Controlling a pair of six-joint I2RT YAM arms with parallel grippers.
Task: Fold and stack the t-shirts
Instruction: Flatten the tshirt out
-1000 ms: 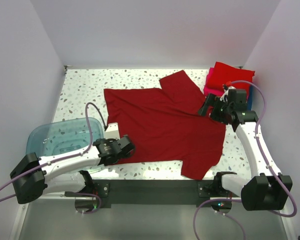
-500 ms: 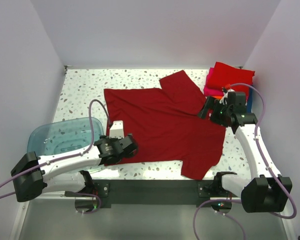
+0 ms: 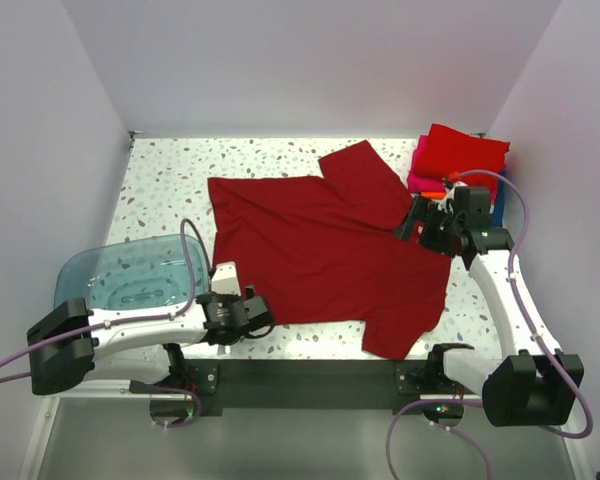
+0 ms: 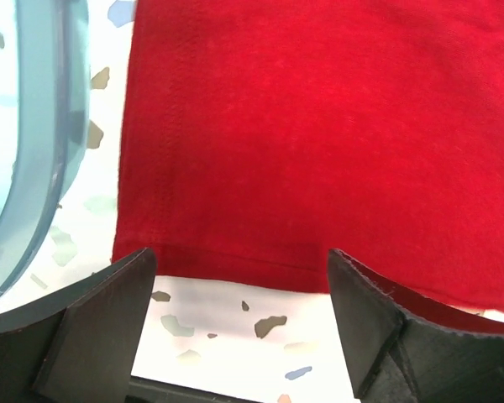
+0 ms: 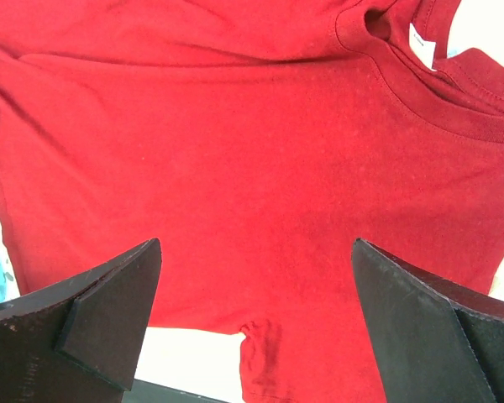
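Speckled counter (image 3: pixel 170 170) w/ 1 dark red shirt (image 3: pixel 330 250) spread flat across the middle. Blue tub (image 3: pixel 120 275) near left, just beside the shirt's hem. Folded stack (image 3: pixel 460 155) in far right corner, bright red on top. Left hand (image 4: pixel 239 277) wide open over the hem's near corner, holding nothing. Right hand (image 5: pixel 256 269) wide open too, over the collar end, empty.

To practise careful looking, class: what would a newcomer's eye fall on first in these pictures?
A dark red t-shirt lies spread flat across the middle of the speckled table. A folded stack of shirts, bright red on top, sits in the far right corner, and a translucent blue tub at the near left.
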